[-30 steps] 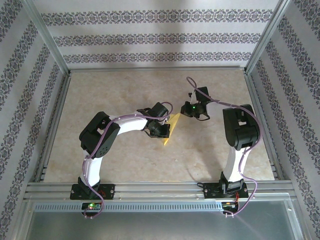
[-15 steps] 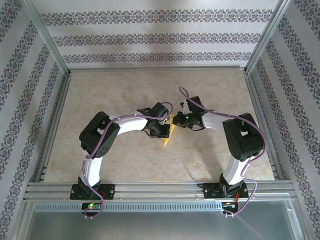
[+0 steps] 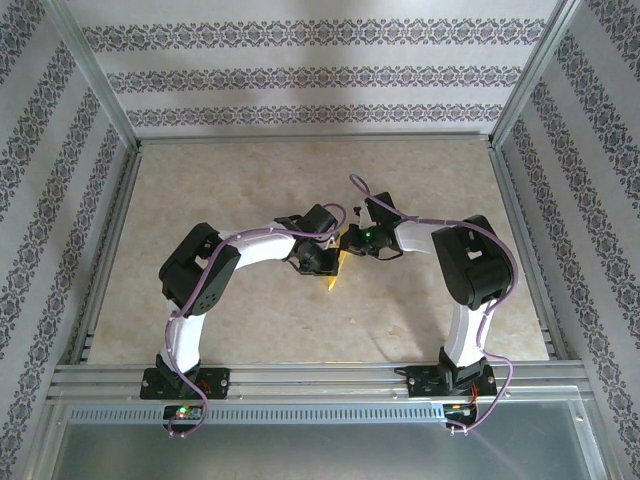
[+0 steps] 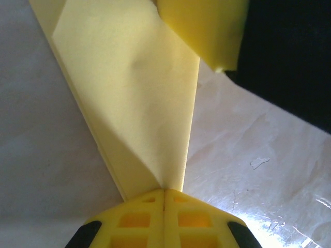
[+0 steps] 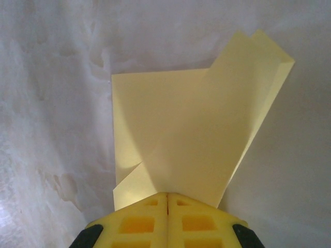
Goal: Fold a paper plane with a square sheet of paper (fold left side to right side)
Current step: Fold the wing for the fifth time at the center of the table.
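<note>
The square sheet of paper [image 3: 332,281] is yellow and folded into a slim pointed shape, lying mid-table between the arms. My left gripper [image 3: 331,264] is shut, its tip set against the paper [image 4: 134,93] where a crease meets the jaws [image 4: 164,190]. My right gripper [image 3: 352,243] is shut too, its tip [image 5: 167,194] resting on the far end of the paper [image 5: 181,134], where a flap lies partly raised. In the left wrist view the right gripper's yellow fingers [image 4: 201,26] sit on the paper's far end.
The beige tabletop [image 3: 230,190] is fenced by an aluminium frame [image 3: 310,140] with patterned walls on three sides. A metal rail [image 3: 320,375] carrying both arm bases runs along the near edge.
My right gripper has swung left and nearer, from beside the paper onto its far end, staying shut. The left gripper and the paper under it have stayed put.
</note>
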Robot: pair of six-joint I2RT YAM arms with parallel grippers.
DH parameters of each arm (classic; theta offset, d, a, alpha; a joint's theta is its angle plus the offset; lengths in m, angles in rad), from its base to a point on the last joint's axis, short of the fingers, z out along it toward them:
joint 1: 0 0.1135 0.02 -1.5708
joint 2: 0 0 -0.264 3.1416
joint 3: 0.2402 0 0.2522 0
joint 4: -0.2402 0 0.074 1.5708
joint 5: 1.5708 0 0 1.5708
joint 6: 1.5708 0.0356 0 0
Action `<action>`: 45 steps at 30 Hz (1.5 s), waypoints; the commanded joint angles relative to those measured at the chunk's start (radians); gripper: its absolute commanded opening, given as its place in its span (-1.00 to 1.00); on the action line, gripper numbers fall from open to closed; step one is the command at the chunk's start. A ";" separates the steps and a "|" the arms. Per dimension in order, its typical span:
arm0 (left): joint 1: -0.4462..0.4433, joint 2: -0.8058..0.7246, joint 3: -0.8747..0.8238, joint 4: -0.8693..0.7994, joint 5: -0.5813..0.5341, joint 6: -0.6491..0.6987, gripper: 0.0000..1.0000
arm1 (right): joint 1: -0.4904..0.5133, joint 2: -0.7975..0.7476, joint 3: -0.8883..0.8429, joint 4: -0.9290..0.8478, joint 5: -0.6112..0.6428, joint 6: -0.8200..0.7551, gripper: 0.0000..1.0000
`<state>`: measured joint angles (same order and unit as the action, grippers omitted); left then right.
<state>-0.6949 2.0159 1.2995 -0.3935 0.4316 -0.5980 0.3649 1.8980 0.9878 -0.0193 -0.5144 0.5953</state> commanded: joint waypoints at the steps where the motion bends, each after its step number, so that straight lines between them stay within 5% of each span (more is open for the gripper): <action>1: -0.020 0.075 -0.027 -0.193 -0.092 0.035 -1.00 | -0.048 0.044 0.034 -0.014 0.063 -0.038 -1.00; 25: -0.026 0.083 -0.014 -0.209 -0.100 0.044 -1.00 | -0.183 0.134 0.272 -0.162 0.081 -0.118 -1.00; 37: -0.028 0.066 -0.020 -0.193 -0.099 0.041 -1.00 | -0.112 -0.135 0.030 -0.106 -0.012 -0.001 -1.00; 45: -0.028 0.055 -0.027 -0.188 -0.100 0.040 -1.00 | -0.019 -0.120 -0.072 0.019 -0.058 0.146 -1.00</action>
<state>-0.7017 2.0274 1.3285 -0.4240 0.4019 -0.5789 0.3302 1.7596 0.9234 -0.0639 -0.5446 0.6746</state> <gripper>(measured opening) 0.052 0.060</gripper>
